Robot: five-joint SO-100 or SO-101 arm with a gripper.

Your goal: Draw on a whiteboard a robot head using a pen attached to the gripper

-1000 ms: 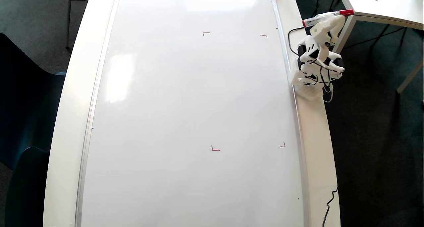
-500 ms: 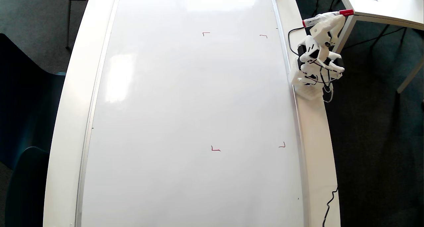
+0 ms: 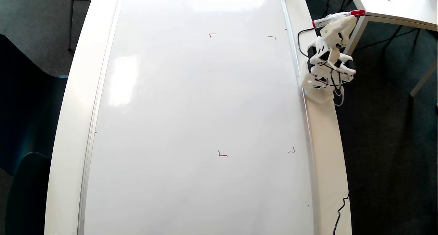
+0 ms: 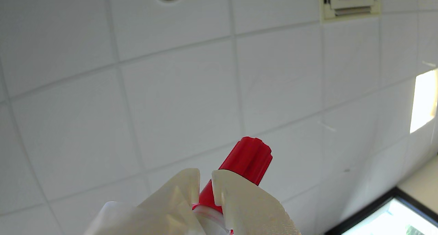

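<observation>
Whiteboard [image 3: 191, 118], silver-framed, filling most of the long white table [image 3: 68, 125] in the overhead view; surface bare apart from four red corner marks [image 3: 222, 154] in its right half, wide open room left of them, no robot head drawn. Gripper [image 3: 342, 19] folded back off the board's upper right edge, above the table rim beside a second white table [image 3: 393, 9]. Jaws closed tight on pen [image 4: 248, 161], red cap protruding past fingertips [image 4: 226, 183] toward ceiling tiles [image 4: 178, 101] in wrist view.
</observation>
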